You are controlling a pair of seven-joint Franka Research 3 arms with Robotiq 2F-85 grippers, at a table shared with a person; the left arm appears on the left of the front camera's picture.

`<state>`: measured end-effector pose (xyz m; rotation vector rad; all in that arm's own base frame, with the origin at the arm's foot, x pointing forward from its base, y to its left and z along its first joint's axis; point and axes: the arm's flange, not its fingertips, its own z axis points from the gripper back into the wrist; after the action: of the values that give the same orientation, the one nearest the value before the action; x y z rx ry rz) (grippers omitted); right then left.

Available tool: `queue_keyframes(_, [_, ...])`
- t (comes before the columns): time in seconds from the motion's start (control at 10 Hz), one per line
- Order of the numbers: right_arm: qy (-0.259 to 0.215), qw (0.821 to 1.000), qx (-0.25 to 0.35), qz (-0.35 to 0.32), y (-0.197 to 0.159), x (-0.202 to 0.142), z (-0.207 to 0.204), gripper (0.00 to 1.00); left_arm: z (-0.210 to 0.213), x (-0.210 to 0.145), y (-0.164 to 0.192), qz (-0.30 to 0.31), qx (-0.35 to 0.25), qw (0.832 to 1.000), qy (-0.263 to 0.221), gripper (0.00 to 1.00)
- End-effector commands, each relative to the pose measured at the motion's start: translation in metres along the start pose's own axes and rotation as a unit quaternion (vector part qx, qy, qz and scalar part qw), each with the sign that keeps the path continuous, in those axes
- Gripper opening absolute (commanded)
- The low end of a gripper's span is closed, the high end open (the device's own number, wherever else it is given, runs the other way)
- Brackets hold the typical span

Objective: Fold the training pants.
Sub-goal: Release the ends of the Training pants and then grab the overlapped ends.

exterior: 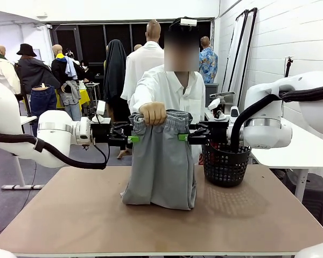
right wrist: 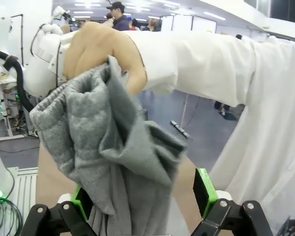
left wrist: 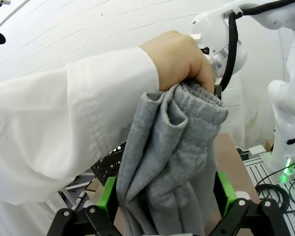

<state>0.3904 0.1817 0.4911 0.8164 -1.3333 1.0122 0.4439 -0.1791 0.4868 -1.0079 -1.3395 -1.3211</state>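
Centrally, light grey soft jersey training pants (exterior: 161, 161) hanging from a person's hand (exterior: 152, 113), left gripper (exterior: 133, 138) and right gripper (exterior: 182, 137) flanking, fingers apart, black mesh basket (exterior: 224, 164) alongside, contents unclear.

table (exterior: 70, 215): brown, matte, in foreground | wall (exterior: 280, 37): white painted block, at right | windows (exterior: 91, 40): dark, black-framed, across the back | floor (exterior: 5, 172): grey, smooth | side table (exterior: 312, 153): white, at right | ceiling lights (right wrist: 214, 14): bright strips overhead

Bright even indoor light, soft shadows, wide-angle wrist-view distortion.
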Motion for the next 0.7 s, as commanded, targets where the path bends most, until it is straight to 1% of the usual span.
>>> queue_keyframes(0.0, [-0.033,0.998,0.044,-0.023,0.006,-0.008,-0.007,1.00,-0.007,0.002,0.005,-0.004,-0.018,1.000,-0.002,1.00])
queue_keyframes(0.3, [-0.035,0.998,0.052,-0.020,0.004,-0.008,-0.009,1.00,-0.012,0.002,0.007,-0.007,-0.024,1.000,0.000,1.00])
queue_keyframes(0.6, [-0.026,0.996,0.079,-0.023,0.003,-0.007,-0.019,1.00,-0.024,0.004,0.011,-0.006,-0.042,0.999,0.004,1.00])
